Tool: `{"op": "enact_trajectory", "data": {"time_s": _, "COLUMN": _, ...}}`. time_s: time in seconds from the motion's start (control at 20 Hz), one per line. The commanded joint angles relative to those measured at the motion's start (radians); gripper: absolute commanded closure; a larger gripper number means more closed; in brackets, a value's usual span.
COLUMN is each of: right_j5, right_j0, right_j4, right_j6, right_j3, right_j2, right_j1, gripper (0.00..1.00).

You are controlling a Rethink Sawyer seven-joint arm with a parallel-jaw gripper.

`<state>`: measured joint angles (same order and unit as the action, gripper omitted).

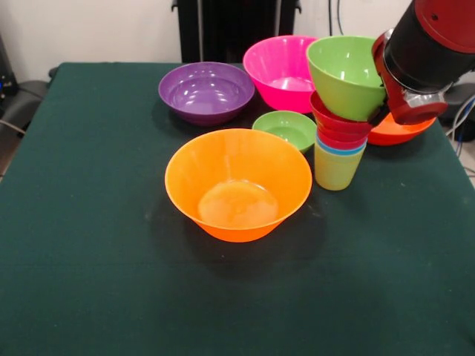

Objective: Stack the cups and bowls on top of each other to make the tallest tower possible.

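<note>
The tower (340, 126) stands right of centre. Its base is a yellow-green cup (335, 170), with a blue cup's rim (340, 149) and a red cup (341, 139) nested above. A small red bowl (335, 119) sits on these, and a lime green bowl (344, 74) on top leans to the right. My gripper (386, 111) comes in from the upper right, right up against the lime bowl's right side, and the bowl hides its tips. A big orange bowl (237, 182) sits upright in the middle of the table.
A purple bowl (206, 90) and a pink bowl (284, 70) sit at the far side. A small green bowl (286, 127) lies between the orange bowl and the tower. A red-orange bowl (398, 132) lies behind the tower under my arm. The dark green table (89, 245) fills the lower part of the view.
</note>
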<state>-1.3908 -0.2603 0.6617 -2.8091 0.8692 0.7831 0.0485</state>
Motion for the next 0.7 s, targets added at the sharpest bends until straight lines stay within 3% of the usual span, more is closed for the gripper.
{"op": "enact_trajectory", "data": {"time_s": 0.05, "right_j5": 0.081, "right_j0": 0.025, "right_j4": -0.041, "right_j6": -0.093, "right_j3": 0.074, "right_j2": -0.113, "right_j1": 0.009, "gripper": 1.0}}
{"op": "enact_trajectory", "data": {"time_s": 0.7, "right_j5": 0.102, "right_j0": 0.02, "right_j4": -0.047, "right_j6": -0.079, "right_j3": 0.087, "right_j2": -0.112, "right_j1": 0.015, "gripper": 1.0}}
